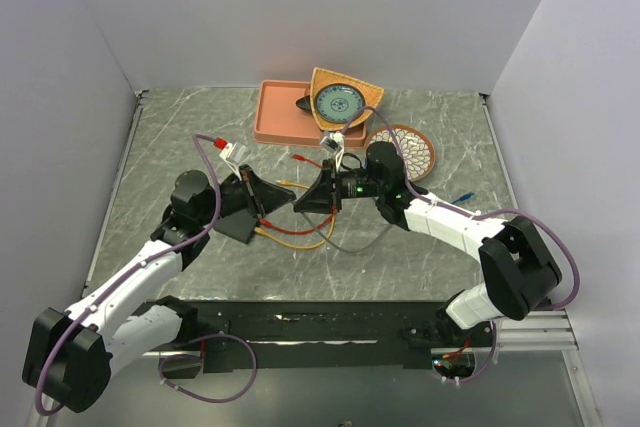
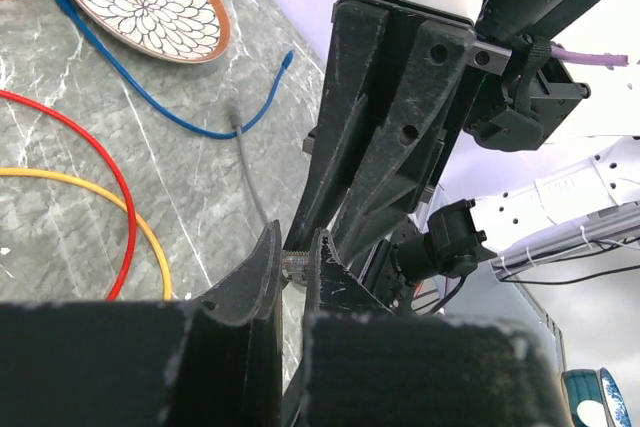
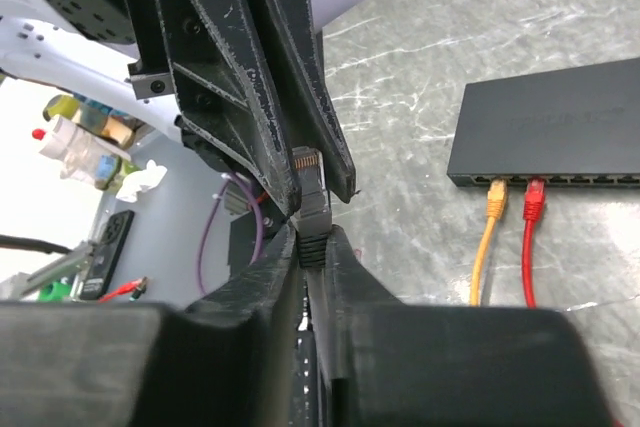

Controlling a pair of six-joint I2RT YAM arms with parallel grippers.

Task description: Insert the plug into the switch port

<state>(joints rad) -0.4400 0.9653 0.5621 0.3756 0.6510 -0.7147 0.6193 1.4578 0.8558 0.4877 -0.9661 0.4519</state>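
Our right hand (image 3: 312, 239) is clamped on the grey boot just behind the plug (image 3: 308, 162). Our left hand (image 2: 295, 269) meets it from the opposite side, its tips pressed together on the plug's clear head. Both hands hold one small piece above the table (image 3: 420, 77).

That is our first worry. If the two arms pull or twist against each other, the plug may pivot in the grip or its latch tab may get squashed. If either hand lets go unevenly, the plug could drop. The grey cable (image 1: 352, 245) trailing from it could also tug it askew as it travels.

Farther off lies the switch (image 3: 560, 127), flat on the table and well apart from the plug. An orange cable (image 3: 483, 247) and a red cable (image 3: 529, 247) are plugged into it side by side. Nothing holds the switch, so we judge that a slightly tilted push would slide it rather than seat the plug, or would snag those neighbouring cables.
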